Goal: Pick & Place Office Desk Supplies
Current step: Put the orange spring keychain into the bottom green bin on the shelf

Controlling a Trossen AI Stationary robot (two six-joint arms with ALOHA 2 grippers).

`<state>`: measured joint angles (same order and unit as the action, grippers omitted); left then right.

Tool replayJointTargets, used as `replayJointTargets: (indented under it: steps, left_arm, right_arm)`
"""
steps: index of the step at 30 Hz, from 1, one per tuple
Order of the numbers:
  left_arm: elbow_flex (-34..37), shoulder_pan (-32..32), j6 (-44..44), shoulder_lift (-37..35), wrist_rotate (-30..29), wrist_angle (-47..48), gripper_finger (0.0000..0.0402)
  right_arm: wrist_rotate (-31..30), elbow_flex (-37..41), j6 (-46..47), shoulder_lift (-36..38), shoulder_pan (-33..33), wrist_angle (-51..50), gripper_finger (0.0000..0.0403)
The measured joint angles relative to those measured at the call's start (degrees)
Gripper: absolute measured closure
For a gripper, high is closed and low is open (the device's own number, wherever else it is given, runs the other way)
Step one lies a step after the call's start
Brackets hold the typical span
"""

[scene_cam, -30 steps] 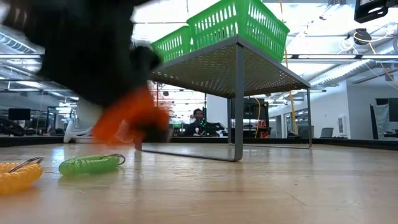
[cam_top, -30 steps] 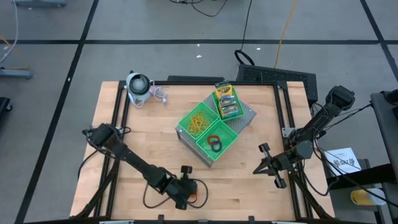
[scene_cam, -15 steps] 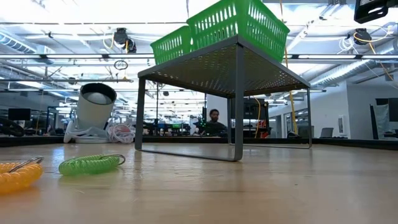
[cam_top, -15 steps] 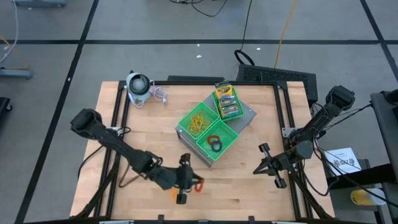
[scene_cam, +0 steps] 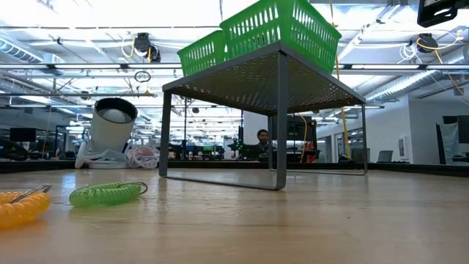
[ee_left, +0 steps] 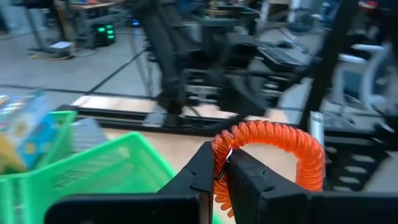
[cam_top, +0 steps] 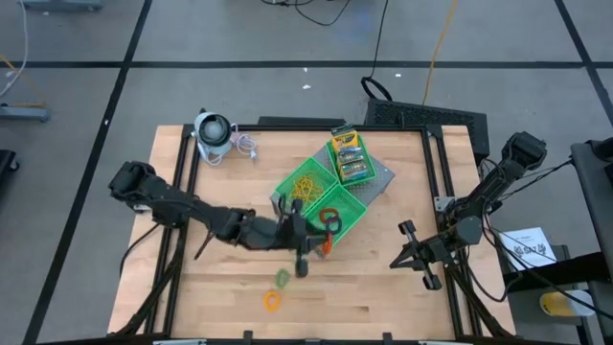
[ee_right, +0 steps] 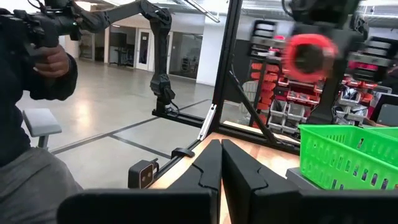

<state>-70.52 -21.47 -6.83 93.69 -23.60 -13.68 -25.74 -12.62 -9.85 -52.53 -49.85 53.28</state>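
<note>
Yellow ring [cam_top: 273, 300] and green ring [cam_top: 283, 278] on desk [cam_top: 383, 287] near front edge. Left gripper [cam_top: 317, 238] pinches orange ring [ee_left: 267, 152] just over front corner of tray [cam_top: 347, 206]. Right gripper [cam_top: 406, 230], fingers together, empty, at right edge.

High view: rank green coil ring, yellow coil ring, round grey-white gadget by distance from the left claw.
From the left claw, shut on the orange coil ring:
1. Green coil ring, on the table just below it.
2. Yellow coil ring, nearer the front edge.
3. Round grey-white gadget, far back-left corner.

Orange coil ring [ee_left: 268, 157]; green trays [cam_top: 326, 206]; yellow coil [scene_cam: 22, 207].
</note>
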Motion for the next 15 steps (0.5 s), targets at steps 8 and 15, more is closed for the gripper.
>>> replayJointTargets:
  steps: [8,15]
  left_arm:
    - [0.0,6.2,-2.5,0.5,0.0,0.4,0.0347]
    - [0.0,9.1,-3.7,0.5,0.0,1.4,0.0345]
  right_arm:
    - [0.0,0.0,0.0,0.0,0.0,0.0,0.0403]
    - [0.0,0.0,0.0,0.0,0.0,-0.1,0.0403]
